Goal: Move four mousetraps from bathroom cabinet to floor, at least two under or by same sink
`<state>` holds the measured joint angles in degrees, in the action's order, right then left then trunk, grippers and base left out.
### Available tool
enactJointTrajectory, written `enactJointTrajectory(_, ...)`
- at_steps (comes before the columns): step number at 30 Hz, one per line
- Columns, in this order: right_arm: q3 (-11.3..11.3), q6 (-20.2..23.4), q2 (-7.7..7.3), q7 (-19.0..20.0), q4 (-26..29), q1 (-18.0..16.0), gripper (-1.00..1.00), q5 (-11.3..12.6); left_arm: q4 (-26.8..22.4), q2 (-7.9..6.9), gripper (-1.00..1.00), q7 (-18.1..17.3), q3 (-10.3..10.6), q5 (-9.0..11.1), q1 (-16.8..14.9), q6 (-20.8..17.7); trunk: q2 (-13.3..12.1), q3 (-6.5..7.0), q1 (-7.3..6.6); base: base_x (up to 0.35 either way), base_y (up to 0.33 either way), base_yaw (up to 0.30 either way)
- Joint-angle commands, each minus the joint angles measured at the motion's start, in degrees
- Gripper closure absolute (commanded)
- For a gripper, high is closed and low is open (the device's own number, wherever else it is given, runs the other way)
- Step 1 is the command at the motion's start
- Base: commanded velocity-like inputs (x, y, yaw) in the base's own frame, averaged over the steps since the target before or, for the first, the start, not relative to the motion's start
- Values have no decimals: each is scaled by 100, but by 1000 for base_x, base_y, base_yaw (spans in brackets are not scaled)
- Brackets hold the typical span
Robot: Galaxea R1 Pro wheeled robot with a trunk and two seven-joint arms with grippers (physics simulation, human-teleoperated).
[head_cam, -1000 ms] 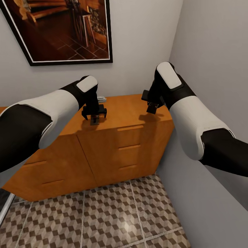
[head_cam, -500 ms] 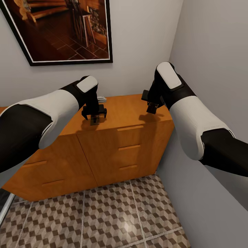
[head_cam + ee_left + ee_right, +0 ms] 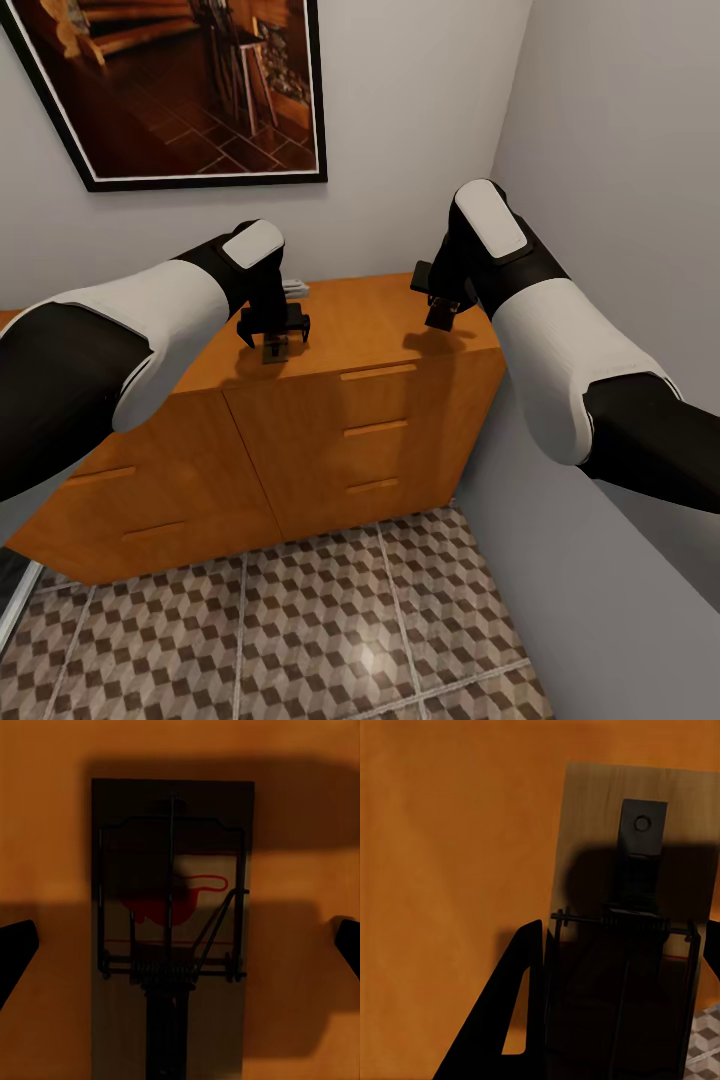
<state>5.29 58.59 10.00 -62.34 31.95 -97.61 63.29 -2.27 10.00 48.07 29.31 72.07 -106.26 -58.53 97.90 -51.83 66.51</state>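
Note:
The orange-brown cabinet [image 3: 365,318] stands against the back wall in the room's corner. My left gripper [image 3: 273,338] hovers open just above its top. A mousetrap [image 3: 172,930], a wooden board with wire spring and red spot, lies flat on the cabinet top [image 3: 45,832] between the wide-apart fingertips [image 3: 15,949]. My right gripper [image 3: 440,316] is over the top's right end, shut on another mousetrap [image 3: 607,832], with one black finger [image 3: 521,1012] against its side. A small pale flat object [image 3: 296,288] peeks out behind my left wrist. The cube-patterned bathroom floor [image 3: 330,620] lies below.
A large framed picture [image 3: 180,90] hangs on the back wall above the cabinet. The grey side wall [image 3: 620,200] runs close along my right arm. The drawer fronts [image 3: 375,430] are closed. A dark strip [image 3: 8,590] shows at the floor's left edge.

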Motion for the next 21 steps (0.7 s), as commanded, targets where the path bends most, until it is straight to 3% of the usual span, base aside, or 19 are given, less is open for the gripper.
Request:
enactJointTrajectory(1, 8, 13, 0, -40, 4, -4, 100, 52, 183, 0, -100, 52, 145, -27, 0, -53, 1, -6, 34, 0, 0, 0)
enactJointTrajectory(21, -8, -22, 0, -41, 4, -4, 100, 52, 192, 0, -100, 30, 145, -19, 0, -53, 1, -6, 34, 0, 0, 0)
